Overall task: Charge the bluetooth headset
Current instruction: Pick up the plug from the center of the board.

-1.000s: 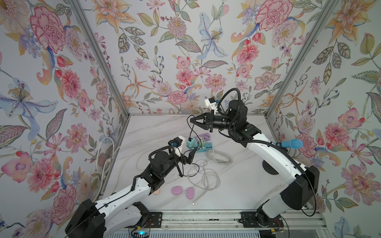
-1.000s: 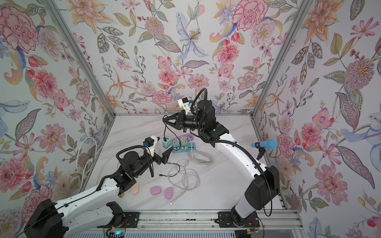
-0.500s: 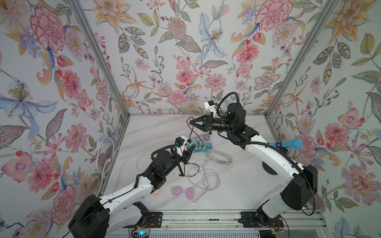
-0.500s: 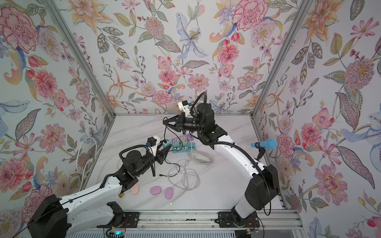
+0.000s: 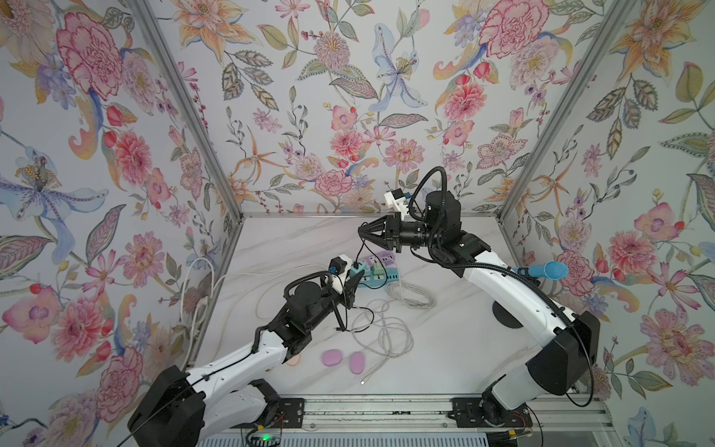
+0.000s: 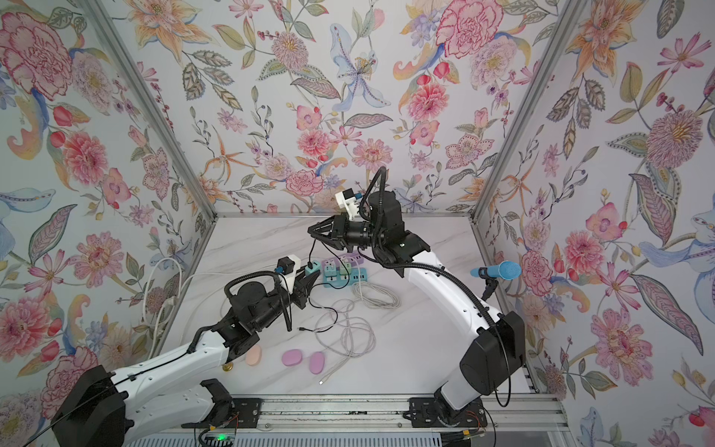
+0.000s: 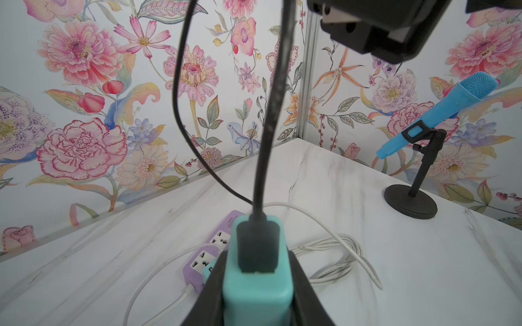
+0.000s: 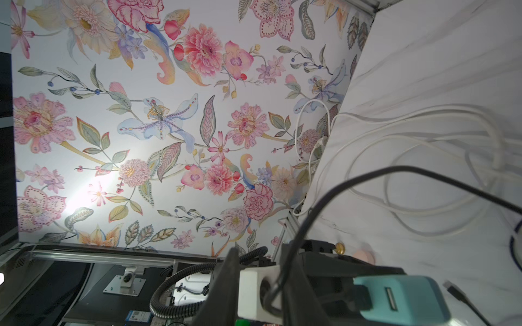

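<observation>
1. The left gripper (image 5: 354, 279) is closed around a teal charger (image 7: 255, 302), its black fingers pressed to either side of the block. It holds the charger at the end of the power strip (image 5: 381, 275) nearest the left arm. Whether charger and strip touch cannot be told.
2. A black cable (image 7: 271, 113) is plugged into the charger's face and climbs to the right gripper (image 5: 360, 232), which hangs above the strip, toward the back wall.
3. In the right wrist view the right gripper's jaws stand a little apart, with the cable running down between them along one finger. Whether they pinch it cannot be told.
4. The cable's far end drops back to the marble table (image 5: 445, 348), where its free plug (image 6: 301, 329) lies unconnected beside a loose loop of white cable (image 5: 383, 333).
5. Two purple oval cases (image 5: 330, 358) lie side by side near the table's front edge, well apart from the charger, with a peach oval (image 6: 253, 355) by the left arm. Which one holds the headset cannot be told.
6. A coiled white cable (image 5: 410, 296) rests just beside the strip, and a blue microphone (image 5: 549, 269) stands on its stand at the right wall.
</observation>
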Robot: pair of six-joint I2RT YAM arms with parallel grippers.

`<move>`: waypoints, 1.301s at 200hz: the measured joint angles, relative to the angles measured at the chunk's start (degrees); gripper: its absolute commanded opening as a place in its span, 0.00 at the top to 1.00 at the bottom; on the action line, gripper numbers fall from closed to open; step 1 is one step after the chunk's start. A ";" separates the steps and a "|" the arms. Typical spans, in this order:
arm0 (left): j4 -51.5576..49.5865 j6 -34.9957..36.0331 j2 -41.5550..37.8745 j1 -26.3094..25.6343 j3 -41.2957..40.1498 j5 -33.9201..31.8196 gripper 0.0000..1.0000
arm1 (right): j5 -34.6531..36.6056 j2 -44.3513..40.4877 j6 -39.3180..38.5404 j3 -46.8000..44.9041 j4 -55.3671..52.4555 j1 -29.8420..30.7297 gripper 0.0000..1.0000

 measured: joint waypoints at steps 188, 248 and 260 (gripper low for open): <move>-12.96 3.41 -3.56 0.74 5.46 4.66 1.00 | 31.61 8.55 -38.77 18.03 -42.14 12.66 0.37; -16.33 5.55 -3.89 0.74 5.77 5.18 1.00 | 34.18 13.64 -44.63 26.64 -50.14 14.40 0.40; -17.18 6.36 -3.87 0.74 5.95 5.27 1.00 | 33.86 14.27 -45.07 27.45 -51.36 14.43 0.40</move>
